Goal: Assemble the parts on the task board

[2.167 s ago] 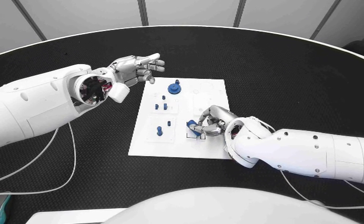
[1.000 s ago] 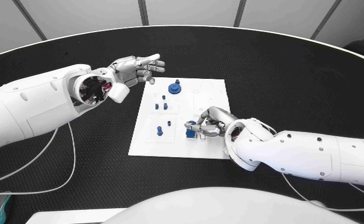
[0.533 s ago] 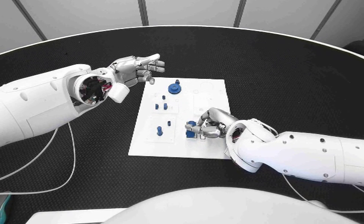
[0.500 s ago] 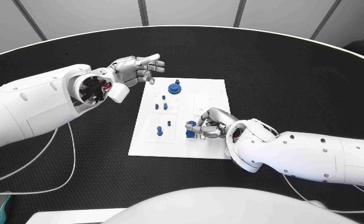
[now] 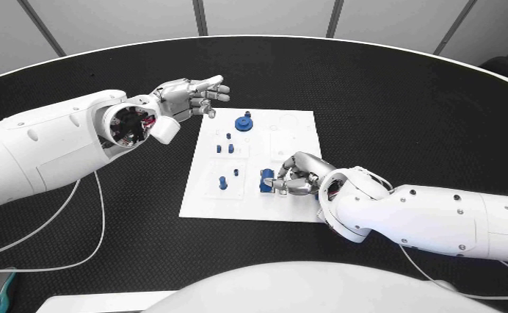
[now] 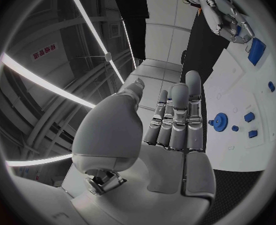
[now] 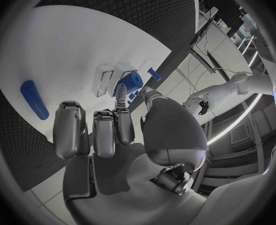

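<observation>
Black table (image 5: 402,107), white task board (image 5: 296,126) — right hand (image 5: 296,175) fingers curled at half-hidden blue part (image 5: 268,178), left hand (image 5: 194,97) spread, empty.

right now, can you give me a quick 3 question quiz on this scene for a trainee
1. True or false: the left hand holds a blue part.
2. Which hand is over the task board? A) left B) right C) both
3. Fill in: the round blue part stands near the board's ____ edge, far or near.

Key: 1 false, it hovers with fingers apart beside the board. 2 B, the right hand has its fingers at a blue block. 3 far.
</observation>
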You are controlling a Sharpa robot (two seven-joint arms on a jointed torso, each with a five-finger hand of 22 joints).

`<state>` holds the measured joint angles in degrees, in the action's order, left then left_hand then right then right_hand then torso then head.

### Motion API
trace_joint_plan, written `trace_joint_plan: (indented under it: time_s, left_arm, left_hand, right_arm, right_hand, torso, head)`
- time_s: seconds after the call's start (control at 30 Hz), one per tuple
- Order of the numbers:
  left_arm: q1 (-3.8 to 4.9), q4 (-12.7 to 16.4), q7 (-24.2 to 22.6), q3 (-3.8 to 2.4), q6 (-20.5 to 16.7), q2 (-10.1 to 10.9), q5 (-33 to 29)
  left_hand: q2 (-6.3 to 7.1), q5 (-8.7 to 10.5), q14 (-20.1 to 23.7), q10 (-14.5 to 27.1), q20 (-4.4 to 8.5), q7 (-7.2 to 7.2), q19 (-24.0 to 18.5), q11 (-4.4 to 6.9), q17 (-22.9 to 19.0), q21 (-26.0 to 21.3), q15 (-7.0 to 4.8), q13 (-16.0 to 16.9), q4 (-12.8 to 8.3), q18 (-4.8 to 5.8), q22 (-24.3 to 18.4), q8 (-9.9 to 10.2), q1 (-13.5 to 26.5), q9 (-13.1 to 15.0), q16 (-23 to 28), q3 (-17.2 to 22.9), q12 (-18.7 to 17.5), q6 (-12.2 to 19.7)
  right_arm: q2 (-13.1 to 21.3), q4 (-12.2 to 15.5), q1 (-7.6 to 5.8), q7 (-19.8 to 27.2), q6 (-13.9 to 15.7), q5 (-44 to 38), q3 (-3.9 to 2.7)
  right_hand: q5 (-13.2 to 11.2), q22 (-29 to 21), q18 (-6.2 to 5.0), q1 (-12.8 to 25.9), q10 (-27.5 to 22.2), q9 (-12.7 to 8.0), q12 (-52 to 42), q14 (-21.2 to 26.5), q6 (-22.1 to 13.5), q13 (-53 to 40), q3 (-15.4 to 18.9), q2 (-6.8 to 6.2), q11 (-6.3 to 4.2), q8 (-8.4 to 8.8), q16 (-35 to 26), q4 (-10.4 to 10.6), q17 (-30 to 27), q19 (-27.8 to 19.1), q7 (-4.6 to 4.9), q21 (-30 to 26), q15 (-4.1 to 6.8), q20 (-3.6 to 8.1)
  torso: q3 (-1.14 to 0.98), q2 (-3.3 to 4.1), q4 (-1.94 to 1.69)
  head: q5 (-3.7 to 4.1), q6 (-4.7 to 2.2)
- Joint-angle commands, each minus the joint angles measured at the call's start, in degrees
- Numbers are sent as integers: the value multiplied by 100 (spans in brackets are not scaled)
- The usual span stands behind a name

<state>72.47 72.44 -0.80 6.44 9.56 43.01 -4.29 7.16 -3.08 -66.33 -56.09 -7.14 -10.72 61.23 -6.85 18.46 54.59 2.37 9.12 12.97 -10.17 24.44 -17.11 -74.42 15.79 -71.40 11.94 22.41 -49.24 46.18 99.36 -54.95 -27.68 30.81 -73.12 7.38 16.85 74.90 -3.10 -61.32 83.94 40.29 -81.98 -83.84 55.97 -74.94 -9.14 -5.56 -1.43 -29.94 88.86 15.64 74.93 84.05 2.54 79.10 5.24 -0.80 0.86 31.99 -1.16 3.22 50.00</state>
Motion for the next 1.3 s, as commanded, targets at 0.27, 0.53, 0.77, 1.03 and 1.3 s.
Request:
trace_joint_plan:
  time_s: [0.27, 0.53, 0.77, 1.03, 1.3]
  left_arm:
    - [0, -16, -1, 0, 6, -4, 0]
    - [0, -20, 1, 0, 6, -5, 0]
    - [0, -24, 2, 0, 7, -4, 0]
    - [-1, -32, 4, 0, 11, -7, 0]
    - [-1, -43, 7, 0, 13, -11, 0]
  left_hand:
    - [-61, 25, 51, 42, -39, -4, -14, -2, -7, -39, 8, 7, 5, -40, -8, -20, -14, -2, -11, -26, 22, 25]
    - [-61, 25, 51, 42, -39, -4, -14, -2, -7, -39, 8, 7, 5, -40, -8, -20, -14, -2, -11, -26, 22, 25]
    - [-67, 25, 60, 45, -40, -4, -19, -3, -10, -45, 9, 8, 14, -40, -12, -22, -23, -2, -5, -37, 25, 27]
    - [-67, 25, 60, 45, -40, -4, -19, -3, -10, -45, 9, 8, 14, -40, -12, -22, -23, -2, -5, -37, 25, 27]
    - [-67, 25, 60, 45, -40, -4, -19, -3, -10, -45, 9, 8, 14, -40, -12, -22, -23, -2, -5, -37, 25, 27]
  right_arm:
    - [2, -5, 0, 5, -54, 0, 1]
    - [-6, -53, 0, -22, -19, 0, 1]
    - [6, -91, 0, -50, 31, -39, 1]
    - [44, -24, 0, -38, 12, -190, 1]
    - [60, 7, 1, -1, -57, -211, 2]
  right_hand:
    - [-118, 993, 88, -162, 206, 8, -40, -581, 23, -908, -81, -28, -52, -18, 28, -17, 1333, 407, -35, 36, 37, 51]
    - [-113, 997, 88, -221, 210, 9, -43, -581, 33, -914, -139, -3, -56, -16, 28, -5, 1334, 408, -38, 38, 39, 52]
    - [-88, 1003, 89, -267, 227, 13, -70, -583, 51, -939, -234, 71, -63, -19, 33, 32, 1343, 410, -48, 43, 45, 56]
    - [-63, 1004, 89, -341, 237, 17, -85, -582, 50, -954, -293, 48, -71, -18, 31, 6, 1339, 410, -56, 41, 51, 61]
    - [-346, 1010, 90, -362, 240, 26, -85, -582, 67, -962, -318, -99, -66, -20, 32, 26, 1341, 410, -49, 40, 49, 63]
  torso:
    - [9, -6, -4]
    - [7, -2, -1]
    - [1, -5, -1]
    - [-6, -4, 5]
    - [2, -1, -2]
  head:
    - [-15, 0]
    - [-24, 0]
    - [-23, 0]
    - [-18, 0]
    - [-19, 0]
